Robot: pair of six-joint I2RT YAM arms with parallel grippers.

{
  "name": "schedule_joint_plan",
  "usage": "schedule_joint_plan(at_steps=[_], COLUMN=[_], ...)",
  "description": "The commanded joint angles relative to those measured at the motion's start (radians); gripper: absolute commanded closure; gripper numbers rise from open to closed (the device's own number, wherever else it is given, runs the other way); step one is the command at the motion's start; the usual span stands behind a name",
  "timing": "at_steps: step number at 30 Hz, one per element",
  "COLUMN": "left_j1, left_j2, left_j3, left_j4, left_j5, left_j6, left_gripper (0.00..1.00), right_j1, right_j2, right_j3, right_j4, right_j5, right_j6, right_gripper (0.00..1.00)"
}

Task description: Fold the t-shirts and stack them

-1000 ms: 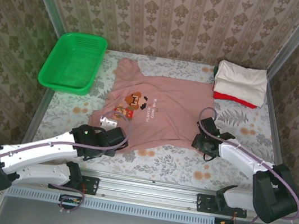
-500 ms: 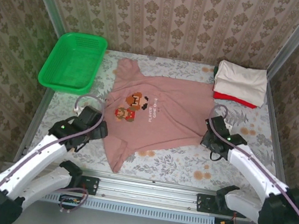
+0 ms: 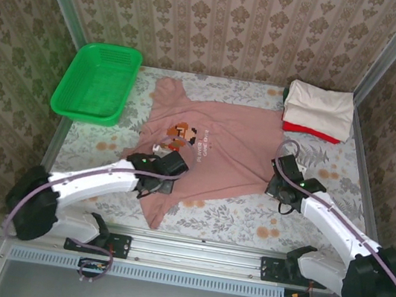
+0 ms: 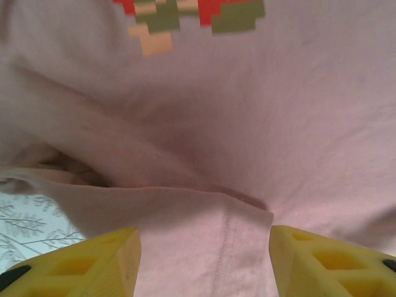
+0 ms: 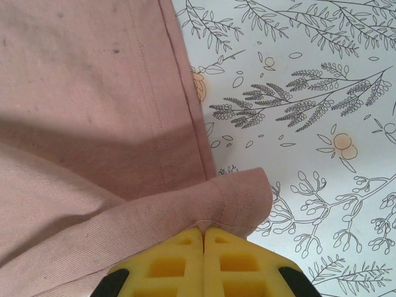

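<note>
While the right gripper (image 5: 203, 237) pinches a hem corner of the dusty-pink t-shirt (image 3: 218, 140), its 2 fingers pressed together on the cloth, the left gripper (image 4: 204, 247) holds its fingers spread over a crease below the print. The shirt lies mid-table; a cream t-shirt (image 3: 319, 104) sits folded atop a red t-shirt (image 3: 310, 131) at the far right.

Soft, even overhead light, faint shadows. The pink t-shirt (image 4: 260, 124) looks slightly blurred in the left wrist view.
</note>
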Motion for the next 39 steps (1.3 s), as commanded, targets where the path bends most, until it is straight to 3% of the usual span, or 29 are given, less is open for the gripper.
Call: schedule_joint_plan(at_steps=[1,12,16,24,30,35,39], left_j1=[-0.009,-0.035,-0.041,-0.035,-0.034,-0.007,0.079], left_j2=[0.048,0.158,0.21,0.187,0.052,-0.139,-0.357], left_j3=[-0.031,-0.036,-0.023,-0.021,-0.004,0.066,0.187], left_j4=[0.062,0.236,0.209,0.154,0.032,-0.157,-0.286], left_j5=[0.008,0.071,0.043,-0.017,-0.107,-0.21,-0.308], left_j6=[-0.055,-0.039,-0.052,-0.065,-0.055,-0.024,0.083], left_gripper=[0.42,0.39,0.49,0.81,1.0,1.0,1.0], right_j1=[-0.006,-0.009,-0.011,-0.016,-0.019,-0.018,-0.013], right_j2=[0.004,0.033,0.033,0.005,-0.007,-0.063,-0.179], right_j3=[-0.021,-0.046,-0.044,-0.044,-0.038,0.012,0.106], right_j4=[0.014,0.05,0.051,0.03,0.01,-0.053,-0.145], right_j5=[-0.003,-0.006,-0.013,-0.002,0.003,-0.024,-0.045], right_j6=[-0.02,-0.027,-0.026,-0.033,-0.039,-0.058,-0.09], right_gripper=[1.0,1.0,1.0,1.0,1.0,1.0,1.0])
